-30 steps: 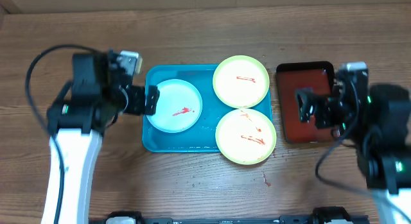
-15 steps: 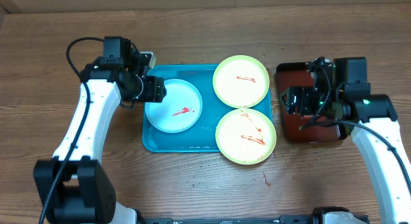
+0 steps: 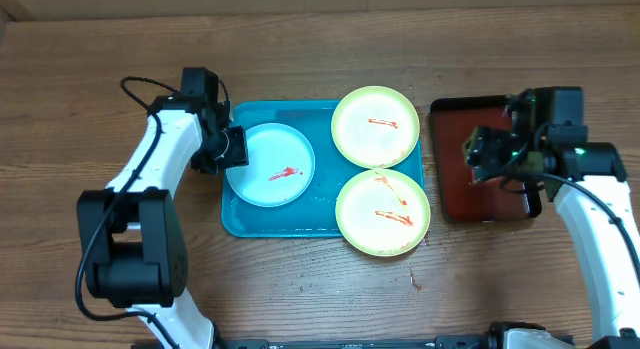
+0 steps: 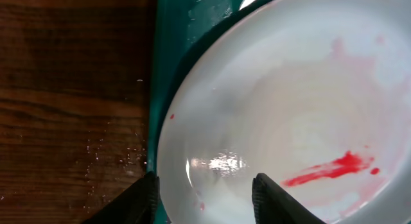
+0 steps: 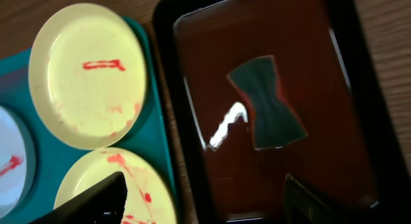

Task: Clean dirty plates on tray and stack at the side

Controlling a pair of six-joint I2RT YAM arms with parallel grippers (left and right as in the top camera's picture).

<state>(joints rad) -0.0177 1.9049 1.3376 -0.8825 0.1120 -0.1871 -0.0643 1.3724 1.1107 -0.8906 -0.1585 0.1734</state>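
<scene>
Three plates with red sauce streaks rest on the turquoise tray (image 3: 280, 224). The mint-white plate (image 3: 272, 165) lies at the left. Two yellow-green plates (image 3: 375, 126) (image 3: 383, 213) overlap the tray's right rim. My left gripper (image 3: 232, 149) is at the mint-white plate's left edge. In the left wrist view that gripper (image 4: 205, 198) is open and straddles the rim of the plate (image 4: 289, 108), one finger outside it and one over its inside. My right gripper (image 3: 480, 149) hangs open over the dark red tray (image 3: 455, 204), holding nothing.
A dark bow-tie-shaped flat piece (image 5: 266, 102) lies in the wet dark red, black-rimmed tray (image 5: 359, 121). A small red sauce spot (image 3: 413, 281) marks the wooden table in front of the plates. Water droplets (image 4: 103, 153) dot the wood left of the turquoise tray.
My left gripper has moved onto the mint-white plate's left rim and its jaws have narrowed. The right gripper has come down over the dark red tray and narrowed a little.
</scene>
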